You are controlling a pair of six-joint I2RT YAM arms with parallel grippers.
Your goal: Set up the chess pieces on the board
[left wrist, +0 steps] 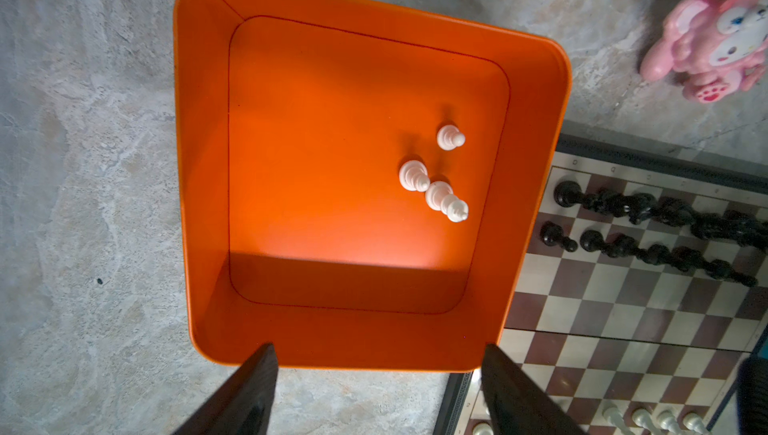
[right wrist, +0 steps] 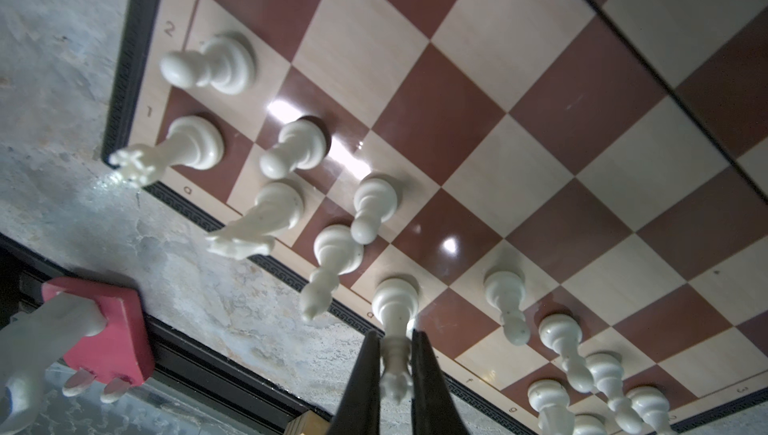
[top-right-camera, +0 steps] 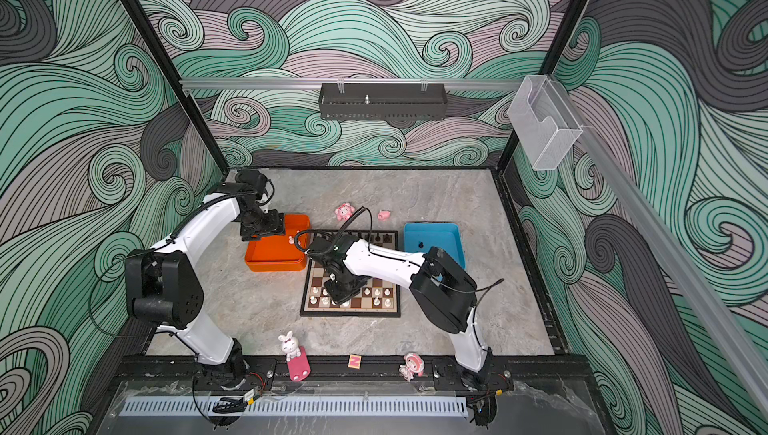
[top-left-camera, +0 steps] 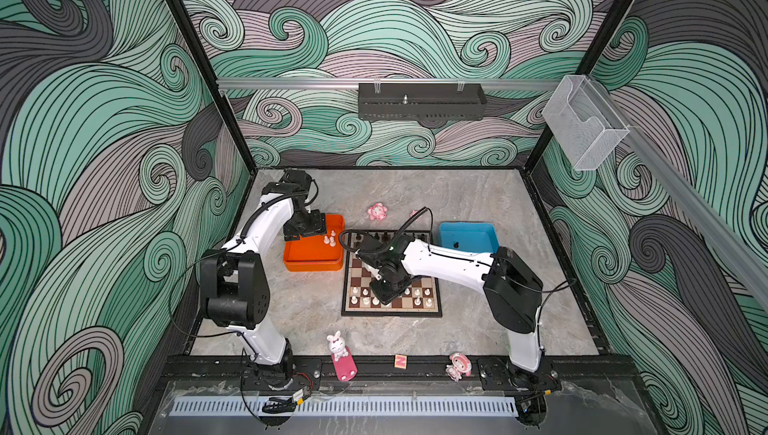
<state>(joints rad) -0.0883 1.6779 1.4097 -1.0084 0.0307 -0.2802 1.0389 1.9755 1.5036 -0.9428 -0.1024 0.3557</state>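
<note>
We pinch a tall cream chess piece (right wrist: 395, 300) in the right pincer (right wrist: 395, 339), standing on the edge row of the brown-and-cream chequered board (right wrist: 478, 79). Left pincer (left wrist: 379, 349) hangs spread over the orange tray (left wrist: 203, 162) holding three cream pieces (left wrist: 413, 175).

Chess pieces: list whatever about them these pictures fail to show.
- Held piece: top blurred inside the right tool, right wrist view; kind unclear.
- White rows: right arm covers several, both top views.
- Black pieces: cut off by left wrist view's edge; count unclear.
- Dark speck in blue tray: too small, top views.
</note>
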